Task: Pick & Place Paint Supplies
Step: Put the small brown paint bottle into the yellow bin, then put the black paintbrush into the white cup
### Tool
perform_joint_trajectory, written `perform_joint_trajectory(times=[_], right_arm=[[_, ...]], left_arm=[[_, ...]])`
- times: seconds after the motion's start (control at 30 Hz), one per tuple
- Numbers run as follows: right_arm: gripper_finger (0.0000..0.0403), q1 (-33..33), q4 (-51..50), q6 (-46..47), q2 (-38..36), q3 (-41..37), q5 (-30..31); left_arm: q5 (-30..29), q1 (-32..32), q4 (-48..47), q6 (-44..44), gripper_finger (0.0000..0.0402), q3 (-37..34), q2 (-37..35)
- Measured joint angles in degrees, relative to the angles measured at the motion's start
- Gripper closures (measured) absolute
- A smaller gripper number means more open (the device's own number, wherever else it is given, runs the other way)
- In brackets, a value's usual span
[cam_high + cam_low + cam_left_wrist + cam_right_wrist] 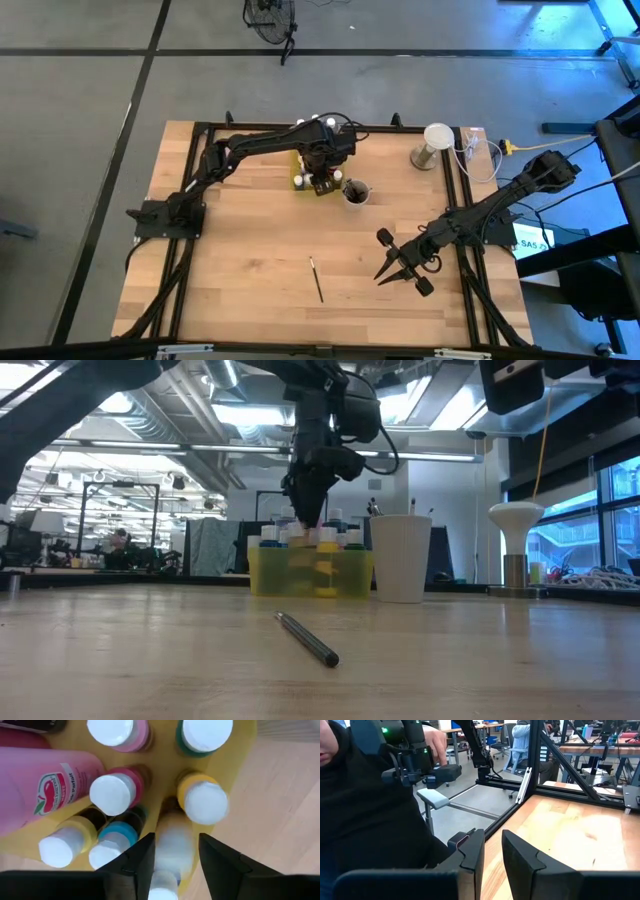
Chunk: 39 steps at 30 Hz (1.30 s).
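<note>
High view first: I see my left gripper (322,183) over the see-through yellow plastic tray (298,163) near the far edge of the pale wooden table (250,270). Its two fingers stand a little apart around a small paint bottle with a white cap (170,847), which sits at the tray's near rim. They are not squeezing it. Other small paint bottles (112,795) stand packed close in the tray (white caps, with pink, yellow, blue and green bodies), so there is not much room between them. A small round cup (355,193) sits just beside the tray.

One thin dark brush with a pale tip (315,279) lies alone in the middle of the table, with lots of bare wood around it.

My right gripper (397,274) waits near the right edge, holding nothing, its fingers nearly together with a thin gap.
</note>
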Motion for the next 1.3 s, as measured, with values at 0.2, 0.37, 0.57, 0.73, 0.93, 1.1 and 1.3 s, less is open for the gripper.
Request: perform_joint_trajectory(times=[0.2,0.37,0.57,0.73,0.93,1.1,1.3], right_arm=[[0.0332,0.0,-0.6,1.3,0.0,0.0,0.0],[0.0332,0.0,-0.7,1.3,0.0,0.0,0.0],[0.0332,0.0,0.0,1.3,0.0,0.0,0.2],[0.0331,0.0,0.7,2.4,0.0,0.0,0.2],[0.0331,-0.1,4.0,0.3,0.0,0.4,-0.1],[0.0331,-0.1,0.5,-5.0,0.0,5.1,-3.0],[0.0331,-1.0,-20.7,-6.9,0.0,16.9,-2.7]], left_arm=[[0.0,0.0,0.0,0.0,0.0251,0.0,0.0],[-0.2,0.0,-0.6,0.1,0.025,0.6,-0.3],[-0.2,-0.2,-5.6,-0.3,0.025,7.1,-0.3],[0.0,-1.5,-9.1,-2.8,0.0249,13.1,-2.3],[-1.7,-5.1,-10.0,-3.0,0.0249,11.6,-9.8],[-6.0,-10.4,-10.0,-3.3,0.0249,11.4,-15.6],[-9.2,-18.3,-10.0,-0.5,0.0249,11.4,-22.2]])
